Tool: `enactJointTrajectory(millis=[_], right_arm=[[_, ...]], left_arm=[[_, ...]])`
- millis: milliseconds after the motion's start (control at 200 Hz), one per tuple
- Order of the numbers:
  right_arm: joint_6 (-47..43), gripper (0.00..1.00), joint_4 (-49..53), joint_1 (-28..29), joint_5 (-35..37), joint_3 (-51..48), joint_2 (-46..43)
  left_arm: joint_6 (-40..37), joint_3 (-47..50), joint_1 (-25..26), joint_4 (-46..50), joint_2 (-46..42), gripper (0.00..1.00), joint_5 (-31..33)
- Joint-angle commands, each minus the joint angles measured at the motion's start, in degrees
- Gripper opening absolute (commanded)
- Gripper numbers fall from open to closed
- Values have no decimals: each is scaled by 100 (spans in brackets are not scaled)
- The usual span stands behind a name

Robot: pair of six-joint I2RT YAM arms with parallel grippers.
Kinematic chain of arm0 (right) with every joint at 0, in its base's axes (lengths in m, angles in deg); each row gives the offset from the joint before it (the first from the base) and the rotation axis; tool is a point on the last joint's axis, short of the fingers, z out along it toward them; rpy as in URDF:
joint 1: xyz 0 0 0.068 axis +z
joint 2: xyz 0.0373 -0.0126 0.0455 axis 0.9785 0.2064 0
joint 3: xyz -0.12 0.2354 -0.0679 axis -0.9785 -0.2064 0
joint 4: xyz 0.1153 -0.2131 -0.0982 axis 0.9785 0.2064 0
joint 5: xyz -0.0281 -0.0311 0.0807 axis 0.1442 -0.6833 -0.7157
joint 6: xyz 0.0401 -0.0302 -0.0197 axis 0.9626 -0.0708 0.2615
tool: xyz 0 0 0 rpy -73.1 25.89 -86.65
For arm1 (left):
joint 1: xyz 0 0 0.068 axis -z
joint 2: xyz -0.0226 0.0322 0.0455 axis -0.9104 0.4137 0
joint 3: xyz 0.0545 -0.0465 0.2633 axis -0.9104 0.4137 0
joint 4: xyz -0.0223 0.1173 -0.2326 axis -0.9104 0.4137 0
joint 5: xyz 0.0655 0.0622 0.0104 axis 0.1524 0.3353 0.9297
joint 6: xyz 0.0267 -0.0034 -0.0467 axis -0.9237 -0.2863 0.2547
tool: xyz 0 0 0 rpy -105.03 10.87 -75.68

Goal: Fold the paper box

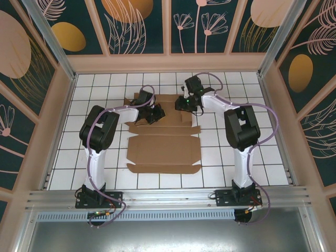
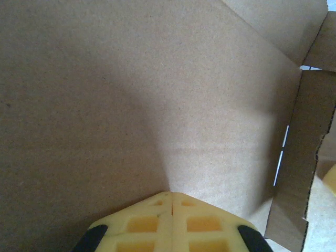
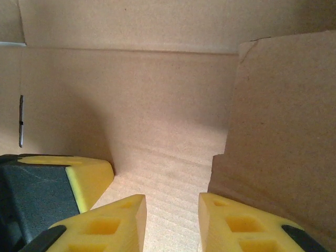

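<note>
Lying flat, paper box [image 1: 164, 149], under left tool [image 2: 171, 197], right tool [image 3: 171, 202]

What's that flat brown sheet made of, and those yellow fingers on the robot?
The paper box looks like plain brown cardboard: matte, fibrous and unprinted, with faint ribbing and rough die-cut edges, so it is probably corrugated. The right arm's fingers look like yellow moulded plastic or rubber, matte, with square pockets in them. Which of the two it is, I cannot tell.

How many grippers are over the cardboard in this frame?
2. The left gripper is over the paper box's far-left part; the right gripper is over its far-right part. None seems hidden.
</note>
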Motion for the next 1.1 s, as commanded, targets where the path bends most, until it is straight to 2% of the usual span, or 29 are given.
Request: enactJointTrajectory(millis=[0, 110, 225, 300, 365, 470, 535, 576, 811, 916, 1096], right_arm=[[-49, 34, -143, -66, -106, 34, -184], [-116, 45, -340, -183, 329, -323, -699], [-162, 56, -284, -457, 1143, -717, -1198], [-125, 59, -258, -667, 1552, -981, -1385], [-12, 61, -385, -914, 1598, -1313, -1552], [141, 62, -776, -1316, 1162, -1868, -1704], [115, 70, -1105, -1492, 521, -2120, -1674], [82, 72, -1167, -1570, 122, -2129, -1540], [114, 70, -1907, -1848, -1719, -2239, -859], [149, 64, -1973, -1864, -2004, -2177, -589], [151, 61, -1923, -1873, -2347, -2109, -201]], left_arm=[[-75, 11, -70, 321, 155, 0, 140], [-66, 37, -96, 321, 164, 0, 149], [-45, 63, -116, 296, 168, 0, 162], [-41, 72, -119, 286, 180, 0, 158], [-45, 72, -124, 286, 181, 0, 166], [-65, 72, -125, 295, 193, 0, 195], [-70, 80, -129, 295, 210, 0, 194], [-79, 83, -134, 303, 223, 0, 193], [-138, 46, -133, 313, 261, 0, 180], [-165, 37, -134, 330, 268, 0, 180], [-166, 10, -135, 339, 311, 0, 136]])
